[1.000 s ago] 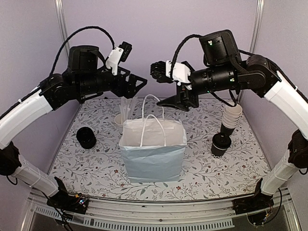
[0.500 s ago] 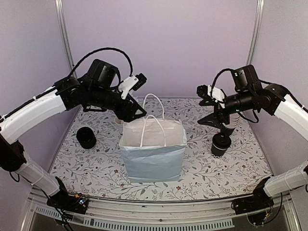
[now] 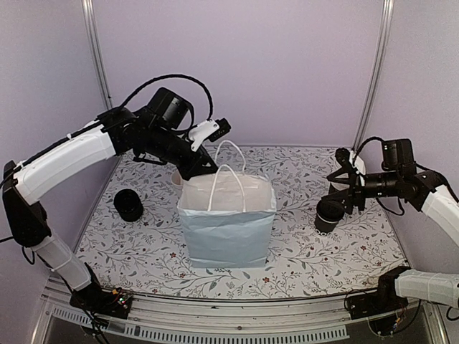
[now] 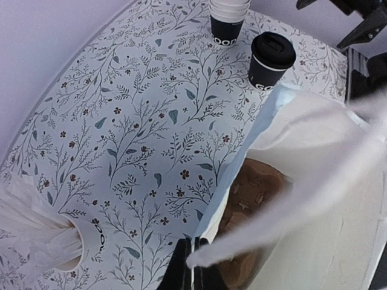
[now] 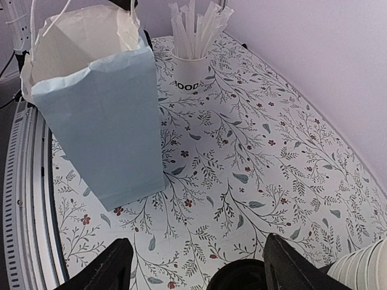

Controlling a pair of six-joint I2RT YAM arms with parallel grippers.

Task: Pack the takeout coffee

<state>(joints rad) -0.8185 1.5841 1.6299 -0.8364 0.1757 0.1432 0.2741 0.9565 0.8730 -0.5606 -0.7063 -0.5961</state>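
A black lidded coffee cup (image 3: 329,215) stands at the right of the table. My right gripper (image 3: 340,199) is well above the table near it and open. In the right wrist view the cup's lid (image 5: 242,279) shows at the bottom edge between the spread fingers (image 5: 115,266). The pale blue paper bag (image 3: 226,222) stands open in the middle. My left gripper (image 4: 195,275) is shut on the bag's back rim (image 4: 266,121), near one white handle. The brown pulp carrier (image 4: 254,187) lies at the bottom inside the bag.
A white cup of straws (image 5: 192,69) stands behind the bag on the left. A stack of white cups (image 4: 228,24) stands beside the lidded cup (image 4: 270,59). A short black round object (image 3: 129,205) sits at the left. Purple walls close the back and sides.
My left gripper came down to the bag's back rim and shut on it. My right arm swung down and to the right, ending well above the table near the lidded cup, still open.
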